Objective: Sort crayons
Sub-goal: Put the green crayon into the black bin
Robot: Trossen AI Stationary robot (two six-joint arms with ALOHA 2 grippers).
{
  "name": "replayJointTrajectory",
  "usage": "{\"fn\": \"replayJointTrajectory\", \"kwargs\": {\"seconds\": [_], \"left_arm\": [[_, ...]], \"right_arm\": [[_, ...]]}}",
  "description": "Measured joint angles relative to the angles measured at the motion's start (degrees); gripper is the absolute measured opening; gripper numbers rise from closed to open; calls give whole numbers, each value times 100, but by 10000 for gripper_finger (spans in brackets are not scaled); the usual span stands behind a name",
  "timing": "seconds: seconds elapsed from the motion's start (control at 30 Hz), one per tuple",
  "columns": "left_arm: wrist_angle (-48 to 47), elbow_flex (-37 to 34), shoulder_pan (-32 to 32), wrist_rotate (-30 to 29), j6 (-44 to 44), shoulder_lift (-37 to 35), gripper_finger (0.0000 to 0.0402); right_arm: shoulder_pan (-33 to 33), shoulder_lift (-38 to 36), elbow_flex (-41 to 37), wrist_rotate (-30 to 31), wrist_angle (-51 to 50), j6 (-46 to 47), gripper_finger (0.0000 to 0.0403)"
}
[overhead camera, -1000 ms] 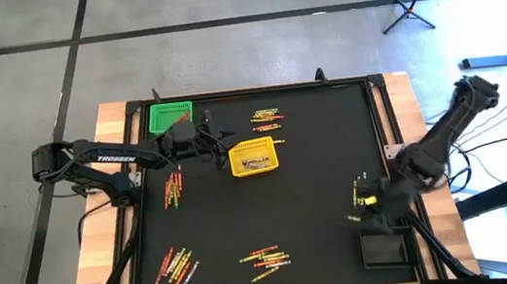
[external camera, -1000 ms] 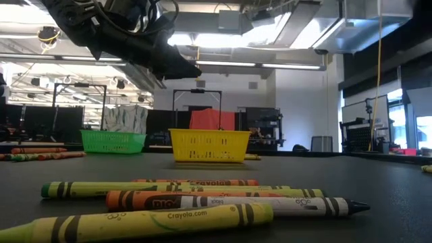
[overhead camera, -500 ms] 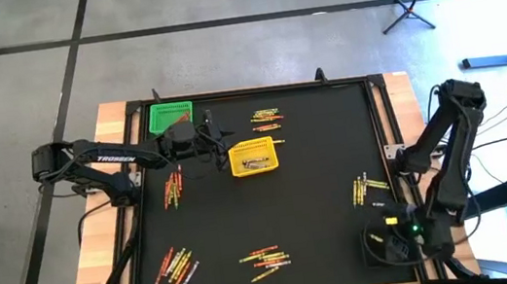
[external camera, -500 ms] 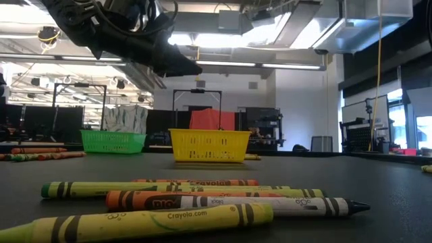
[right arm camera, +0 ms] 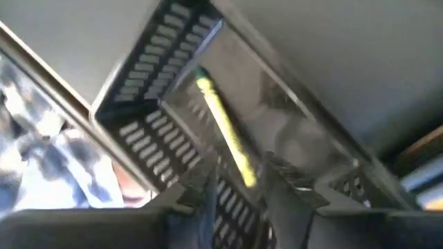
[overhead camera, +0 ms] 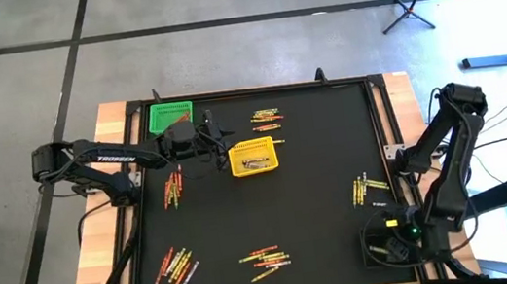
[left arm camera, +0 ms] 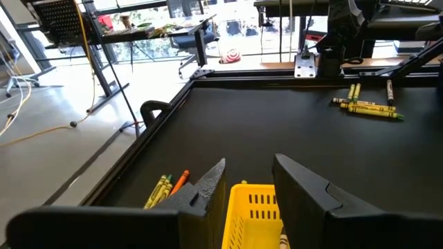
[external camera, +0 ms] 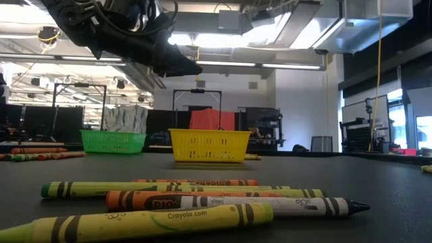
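Yellow crayon (right arm camera: pixel 225 131) blurred in black basket (right arm camera: pixel 149 131).

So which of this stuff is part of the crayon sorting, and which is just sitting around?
Part of the job:
- crayons, loose in clusters on the mat
- yellow crayon in the black basket, below the open right gripper fingers
- yellow basket
- green basket

Just around:
- stand on the floor

You have a black table (overhead camera: pixel 319 192) with a pale wood border. On it stand a green basket (overhead camera: pixel 168 115), a yellow basket (overhead camera: pixel 254 158) and a black mesh basket (right arm camera: pixel 166 90). The crayons (overhead camera: pixel 177 265) are red, orange, yellow and green, black-banded.
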Motion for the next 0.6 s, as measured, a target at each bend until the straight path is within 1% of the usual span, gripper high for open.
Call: {"fn": "replayJointTrajectory", "kwargs": {"seconds": [0.13, 0.23, 0.33, 0.43, 0.5, 0.6], "left_arm": [[0, 0, 0, 1, -2, 0, 107], [0, 2, 0, 0, -4, 0, 107], [0, 0, 0, 2, -19, 0, 107], [-29, 0, 0, 2, -46, 0, 107], [-50, 2, 0, 2, -63, 0, 107], [-58, 0, 0, 2, -65, 0, 107]], "right_arm": [[-137, -321, 0, -53, 28, -203, 134], [-392, -664, 0, 384, -71, -813, 134], [-746, -989, 3, 1018, -216, -1590, 131], [-1288, -1197, 4, 1623, -370, -2524, 130], [-1695, -1281, 4, 1912, -461, -3306, 130], [-2386, -1290, 4, 2180, -470, -4546, 130]]}}
